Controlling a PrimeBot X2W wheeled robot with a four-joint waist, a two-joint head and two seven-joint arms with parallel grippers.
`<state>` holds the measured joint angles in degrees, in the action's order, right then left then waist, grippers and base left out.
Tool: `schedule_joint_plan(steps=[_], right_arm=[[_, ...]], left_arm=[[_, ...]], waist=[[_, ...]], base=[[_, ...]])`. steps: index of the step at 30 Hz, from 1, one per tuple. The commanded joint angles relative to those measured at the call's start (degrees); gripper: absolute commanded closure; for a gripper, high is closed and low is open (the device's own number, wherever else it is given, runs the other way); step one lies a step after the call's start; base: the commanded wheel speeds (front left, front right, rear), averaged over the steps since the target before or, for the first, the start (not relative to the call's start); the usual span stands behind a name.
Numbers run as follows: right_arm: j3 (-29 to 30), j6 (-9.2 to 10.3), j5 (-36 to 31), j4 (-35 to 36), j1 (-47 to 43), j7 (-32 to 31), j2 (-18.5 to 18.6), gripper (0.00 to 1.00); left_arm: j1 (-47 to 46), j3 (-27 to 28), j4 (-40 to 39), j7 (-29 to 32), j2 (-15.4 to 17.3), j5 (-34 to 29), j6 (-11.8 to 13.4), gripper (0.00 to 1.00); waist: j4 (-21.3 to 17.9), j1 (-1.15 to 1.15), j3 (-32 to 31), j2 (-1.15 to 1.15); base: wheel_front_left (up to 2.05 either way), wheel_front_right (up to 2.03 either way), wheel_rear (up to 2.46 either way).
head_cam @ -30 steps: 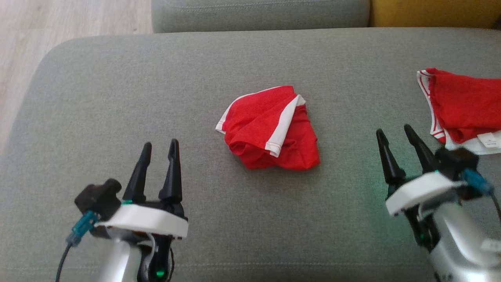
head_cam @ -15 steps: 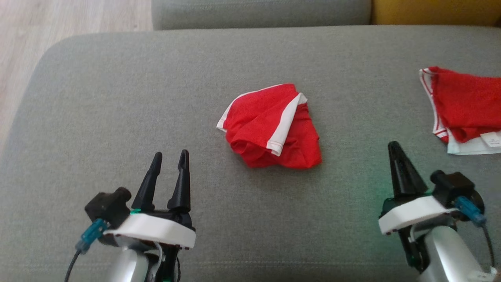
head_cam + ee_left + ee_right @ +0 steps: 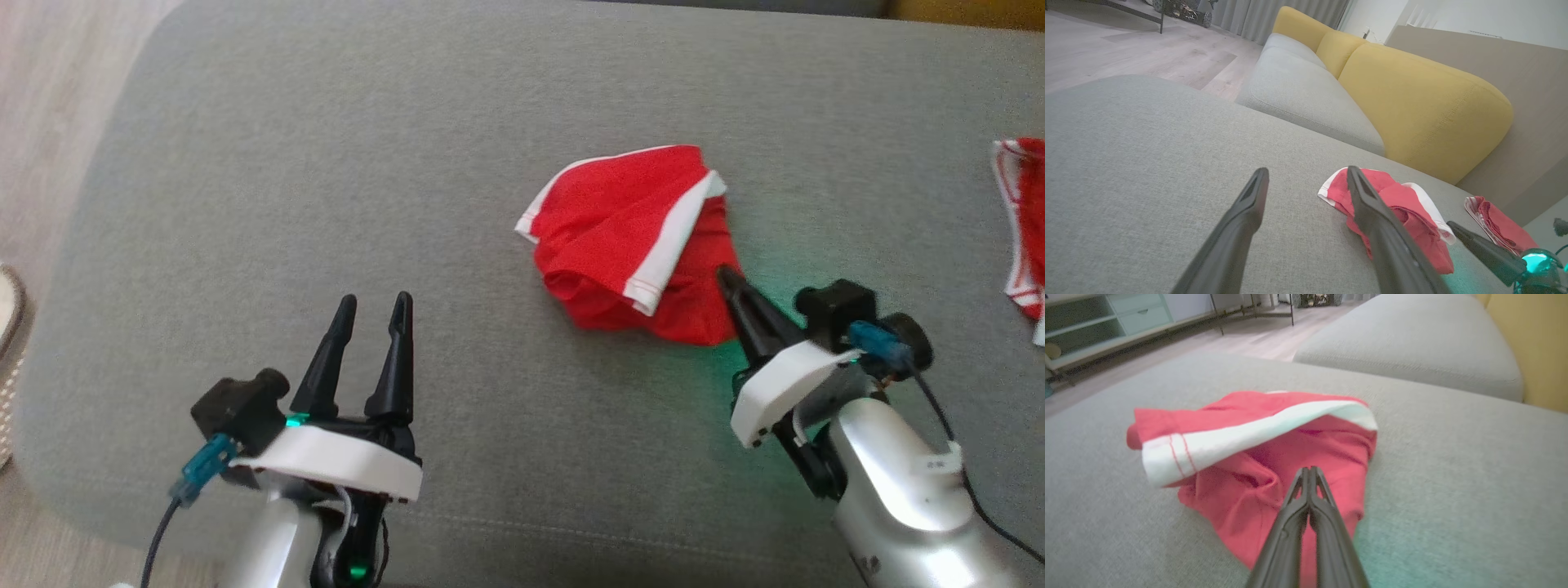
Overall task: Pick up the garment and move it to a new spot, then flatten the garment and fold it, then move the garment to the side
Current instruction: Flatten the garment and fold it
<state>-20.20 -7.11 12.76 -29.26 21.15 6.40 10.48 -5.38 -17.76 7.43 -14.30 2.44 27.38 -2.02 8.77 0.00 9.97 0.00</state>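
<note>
Your left gripper (image 3: pixel 375 299) had two long black fingers (image 3: pixel 326 367), thin at the tips and fat at the bottom. Your right gripper (image 3: pixel 724 275) had the same black fingers. Under each gripper sat a white band (image 3: pixel 326 461) with round corners. A little black box (image 3: pixel 241 404) stuck out beside each band, with a blue plug (image 3: pixel 200 474) on it. A thin dark cable (image 3: pixel 159 535) ran from the plug. Your forearms (image 3: pixel 898 498) were shiny silver, like smooth metal tubes. A small green light (image 3: pixel 355 570) glowed low on the left one, and a tiny white label (image 3: pixel 935 464) sat on the right one.
</note>
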Motion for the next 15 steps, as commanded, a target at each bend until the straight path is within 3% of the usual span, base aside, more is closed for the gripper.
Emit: schedule_joint_plan(steps=[1,15], right_arm=[[-3.07,-0.37,1.14,-0.09,2.19,-1.06,0.87,1.00],[-16.12,-0.37,10.21,-6.14,16.26,-2.63,5.25,1.00]], left_arm=[[-2.70,1.35,-1.77,-0.70,0.43,0.45,0.04,0.00],[-4.12,-0.13,-1.96,-0.70,0.43,2.63,0.91,0.00]], waist=[[1.85,0.00,0.92,0.00],[9.21,0.00,3.76,0.00]], base=[[0.00,0.00,0.00],[0.00,0.00,0.00]])
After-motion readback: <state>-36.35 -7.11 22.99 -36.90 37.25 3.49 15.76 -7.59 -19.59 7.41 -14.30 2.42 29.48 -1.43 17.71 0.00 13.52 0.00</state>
